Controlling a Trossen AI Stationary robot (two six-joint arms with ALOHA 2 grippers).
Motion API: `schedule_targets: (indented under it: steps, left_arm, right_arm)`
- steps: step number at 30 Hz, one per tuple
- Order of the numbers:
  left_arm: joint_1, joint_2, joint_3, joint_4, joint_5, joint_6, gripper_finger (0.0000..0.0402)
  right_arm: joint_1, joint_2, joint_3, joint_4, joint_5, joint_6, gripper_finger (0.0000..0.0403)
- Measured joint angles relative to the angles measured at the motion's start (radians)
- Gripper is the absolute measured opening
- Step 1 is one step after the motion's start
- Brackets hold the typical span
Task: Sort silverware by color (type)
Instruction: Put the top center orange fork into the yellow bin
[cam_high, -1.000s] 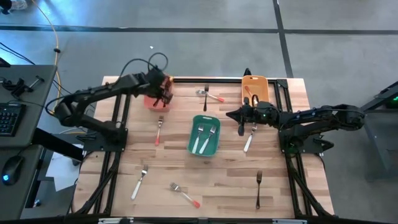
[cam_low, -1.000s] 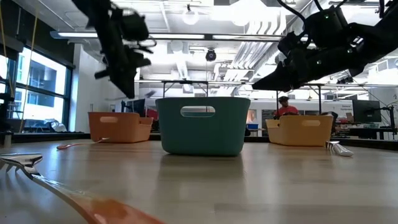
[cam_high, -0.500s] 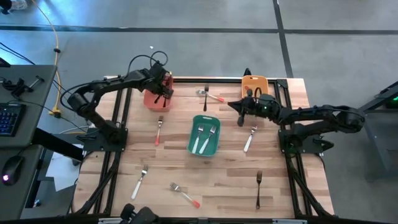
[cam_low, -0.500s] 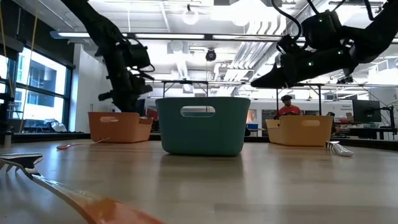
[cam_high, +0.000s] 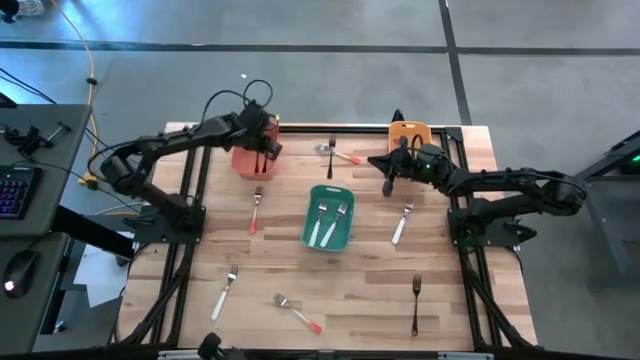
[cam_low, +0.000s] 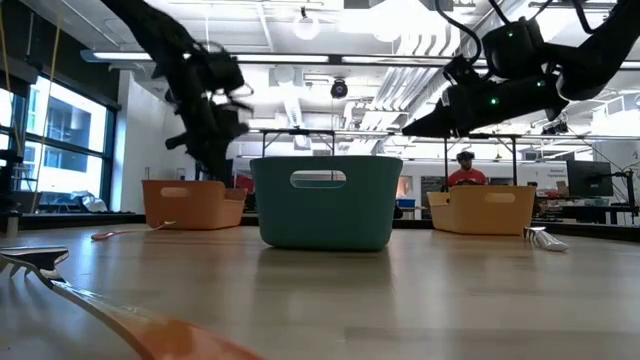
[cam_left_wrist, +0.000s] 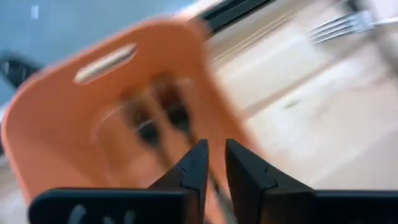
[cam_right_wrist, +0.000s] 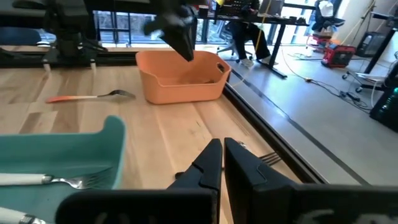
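My left gripper (cam_high: 263, 150) hangs over the salmon bin (cam_high: 240, 162) at the far left. In the left wrist view its fingers (cam_left_wrist: 216, 155) stand almost together, and blurred dark shapes lie in the bin (cam_left_wrist: 62, 124). My right gripper (cam_high: 388, 183) hovers just near of the orange bin (cam_high: 410, 135), fingers (cam_right_wrist: 222, 152) almost together with nothing showing between them. Two white-handled pieces lie in the teal bin (cam_high: 328, 215). Loose forks lie flat on the table: a white-handled one (cam_high: 401, 222), an orange-handled one (cam_high: 256, 210), and a dark-handled one (cam_high: 416, 303).
More silverware lies on the table: a pair at the far middle (cam_high: 336, 152), a white-handled fork (cam_high: 224, 293) and an orange-handled fork (cam_high: 297, 313) near the front edge. The teal bin stands mid-table between the arms. A person sits in the room behind (cam_low: 461, 172).
My right gripper has gone toward the table's far edge, closer to the orange bin. My left gripper has dipped lower over the salmon bin and drifted slightly toward the far edge; it is blurred by motion now.
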Motion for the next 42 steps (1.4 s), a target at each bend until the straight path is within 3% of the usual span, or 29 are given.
schedule_targets:
  steps: [4, 10, 18, 27, 37, 42]
  left_arm:
    - [-0.110, -0.106, -0.100, 0.132, 0.013, -0.010, 0.0006]
    - [-0.325, -0.256, -0.304, 0.422, 0.029, -0.020, 0.0001]
    - [-0.545, -0.404, -0.579, 0.766, 0.023, 0.039, 0.0000]
    - [-0.602, -0.597, -0.824, 0.953, 0.029, 0.030, 0.0000]
    - [-0.603, -0.809, -0.938, 0.975, 0.030, 0.046, 0.0000]
    - [-0.604, -0.863, -0.950, 0.967, 0.036, 0.043, 0.0000]
  right_arm:
    - [-0.007, 0.000, 0.000, 0.004, 0.000, -0.001, 0.0000]
    - [-0.006, 0.000, 0.008, 0.025, 0.000, 0.015, 0.0000]
    - [0.029, 0.055, 0.162, -0.173, 0.018, 0.083, 0.0000]
    - [0.009, 0.314, 0.451, -0.475, 0.019, 0.082, 0.0005]
    - [-0.076, 0.619, 0.843, -0.889, 0.017, -0.023, 0.0110]
    - [-0.105, 0.755, 0.945, -0.986, 0.005, -0.080, 0.0125]
